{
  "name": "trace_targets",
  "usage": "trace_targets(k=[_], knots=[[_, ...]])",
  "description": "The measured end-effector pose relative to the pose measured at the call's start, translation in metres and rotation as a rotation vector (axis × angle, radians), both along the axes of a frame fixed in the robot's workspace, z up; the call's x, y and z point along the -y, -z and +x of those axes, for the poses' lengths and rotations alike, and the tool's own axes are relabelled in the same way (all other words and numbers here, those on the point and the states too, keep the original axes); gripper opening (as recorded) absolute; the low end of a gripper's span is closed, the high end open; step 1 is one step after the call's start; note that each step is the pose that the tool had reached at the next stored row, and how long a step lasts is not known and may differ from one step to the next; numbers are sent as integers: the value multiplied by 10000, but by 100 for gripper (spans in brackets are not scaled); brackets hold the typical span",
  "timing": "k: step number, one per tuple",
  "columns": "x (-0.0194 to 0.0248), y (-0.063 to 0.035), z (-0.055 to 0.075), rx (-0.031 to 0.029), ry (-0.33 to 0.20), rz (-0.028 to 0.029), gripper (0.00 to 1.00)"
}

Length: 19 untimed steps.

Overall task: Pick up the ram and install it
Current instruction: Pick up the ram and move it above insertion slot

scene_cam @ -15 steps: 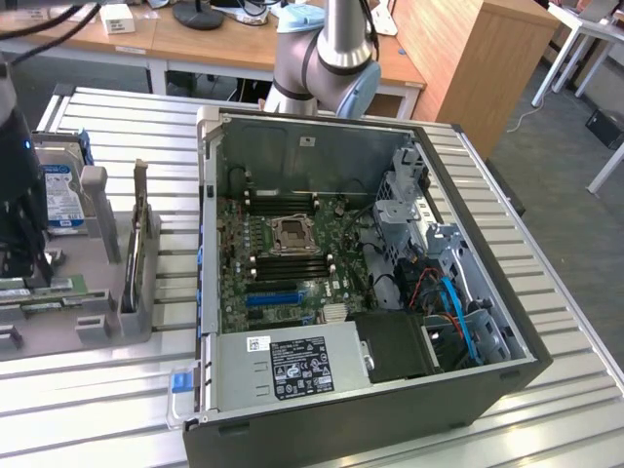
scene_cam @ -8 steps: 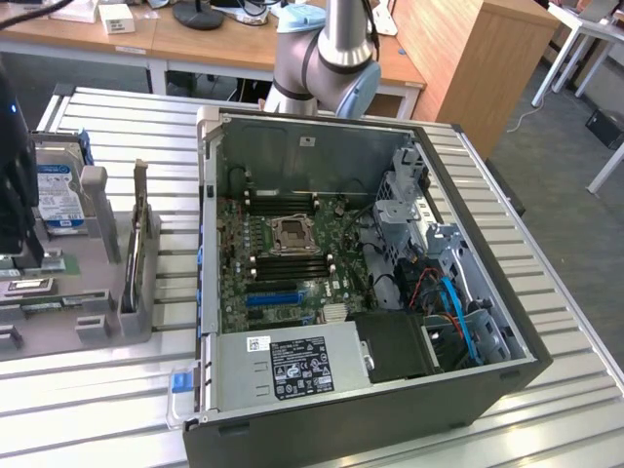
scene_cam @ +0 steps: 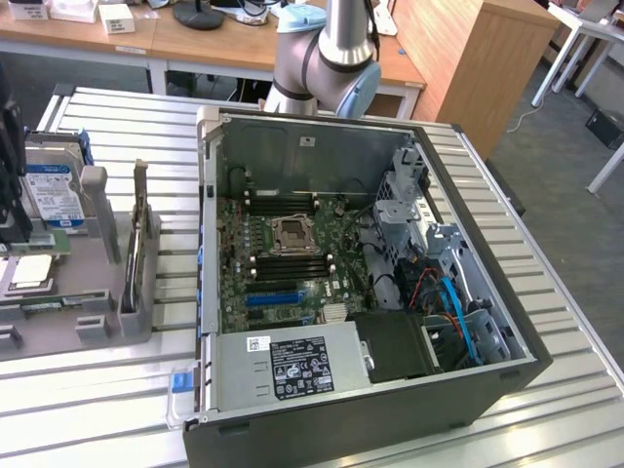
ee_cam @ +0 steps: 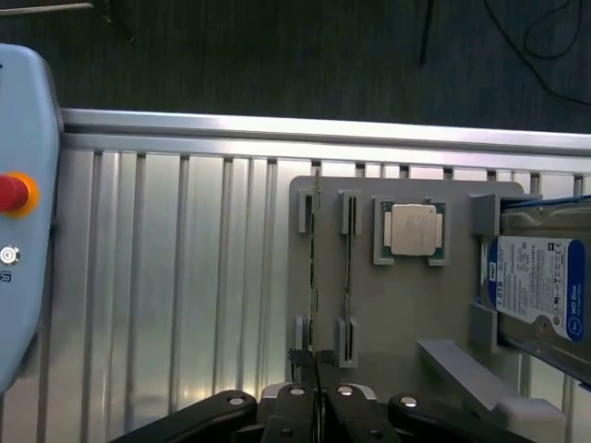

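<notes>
With my gripper (ee_cam: 317,403) closed on the ram (ee_cam: 317,268), which is lifted from its slot in the grey holder (ee_cam: 406,314), I should keep hold and carry it to the computer case.

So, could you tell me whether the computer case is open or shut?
Open: the computer case has its side panel off, leaving the motherboard inside exposed.

A green motherboard (scene_cam: 283,263) with a blue slot (scene_cam: 273,297) is seen inside a black case (scene_cam: 341,419). On the silver, ribbed table (ee_cam: 185,277), a grey tray (ee_cam: 406,314) is shown with the green ram (ee_cam: 316,268), a silver processor (ee_cam: 411,229) and a blue-and-white-labelled hard drive (ee_cam: 540,286).
</notes>
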<state>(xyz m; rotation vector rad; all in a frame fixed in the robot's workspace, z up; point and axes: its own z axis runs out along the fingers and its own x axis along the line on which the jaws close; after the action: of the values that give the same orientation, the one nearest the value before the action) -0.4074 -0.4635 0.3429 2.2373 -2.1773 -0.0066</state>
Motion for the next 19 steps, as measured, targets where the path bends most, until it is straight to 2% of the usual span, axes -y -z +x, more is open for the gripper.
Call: trace_targets(k=[19], knots=[[0,-495,0,3,88,0,12]])
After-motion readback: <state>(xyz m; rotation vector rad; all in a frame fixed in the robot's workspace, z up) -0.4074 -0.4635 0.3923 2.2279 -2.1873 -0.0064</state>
